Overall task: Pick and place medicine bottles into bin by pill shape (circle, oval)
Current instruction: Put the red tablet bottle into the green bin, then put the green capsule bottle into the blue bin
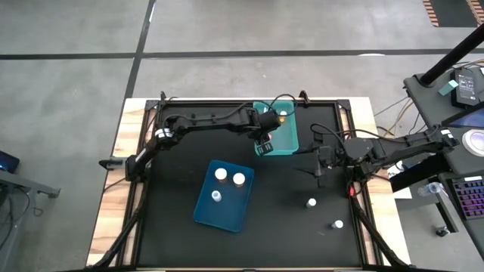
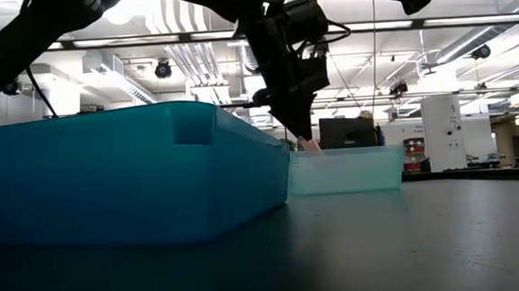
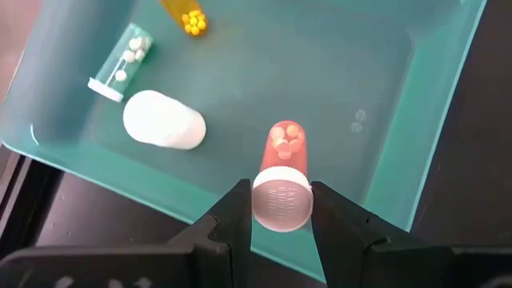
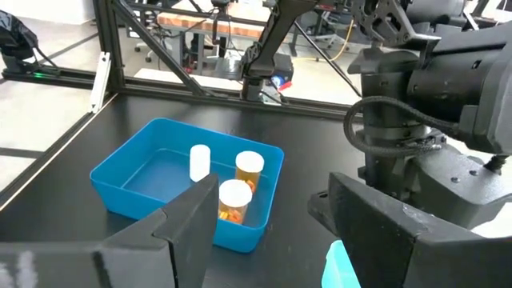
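Table (image 1: pixel 174 143): matte black. Teal bin (image 3: pixel 416 96) and blue bin (image 1: pixel 203 209): smooth, translucent, rigid plastic. Left gripper (image 3: pixel 280 204) hangs over the teal bin's edge, fingers clamped on the white ribbed cap of a pinkish-red bottle (image 3: pixel 285 148); likely light, hard, slick-walled, so cap grip suits. Right gripper (image 1: pixel 321 162) waits open mid-table. Two white bottles (image 1: pixel 311 202) lie loose.

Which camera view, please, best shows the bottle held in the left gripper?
The left wrist view: the pinkish-red bottle fills the left gripper, white cap and pills plain, above the teal bin. The high view hides it, the low view shows only its tip, the right wrist view nothing.
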You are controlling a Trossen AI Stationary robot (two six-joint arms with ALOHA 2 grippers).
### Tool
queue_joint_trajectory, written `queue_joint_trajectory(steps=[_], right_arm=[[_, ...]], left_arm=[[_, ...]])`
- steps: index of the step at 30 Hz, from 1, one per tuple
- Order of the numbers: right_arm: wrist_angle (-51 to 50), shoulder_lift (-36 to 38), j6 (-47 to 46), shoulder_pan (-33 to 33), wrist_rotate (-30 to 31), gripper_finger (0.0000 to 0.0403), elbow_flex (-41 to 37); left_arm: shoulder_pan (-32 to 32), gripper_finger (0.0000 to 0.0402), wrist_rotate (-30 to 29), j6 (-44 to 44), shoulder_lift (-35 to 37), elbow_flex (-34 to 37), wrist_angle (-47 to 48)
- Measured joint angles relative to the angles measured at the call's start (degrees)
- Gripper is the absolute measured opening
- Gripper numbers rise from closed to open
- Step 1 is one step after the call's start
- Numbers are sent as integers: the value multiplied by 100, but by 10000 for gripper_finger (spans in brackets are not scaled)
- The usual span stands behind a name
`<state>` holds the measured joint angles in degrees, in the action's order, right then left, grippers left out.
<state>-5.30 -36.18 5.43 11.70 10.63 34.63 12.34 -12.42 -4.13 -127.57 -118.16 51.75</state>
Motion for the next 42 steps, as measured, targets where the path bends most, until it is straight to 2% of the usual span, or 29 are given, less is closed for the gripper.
queue_joint_trajectory(steps=[6, 15, 34, 42], right_arm=[[-4, 0, -31, 0, 0, 226, 0], [-39, 0, -39, 0, -1, 226, -2], [-42, 0, -35, 0, -2, 226, -2], [-95, -3, -127, 0, -4, 226, -4]], left_arm=[[-4, 92, 10, -28, 0, 47, -68], [-7, 126, 211, -288, 0, 67, 30], [-16, 130, 207, -305, 8, 35, -18], [-496, 130, 147, -22, 700, 45, -6]])
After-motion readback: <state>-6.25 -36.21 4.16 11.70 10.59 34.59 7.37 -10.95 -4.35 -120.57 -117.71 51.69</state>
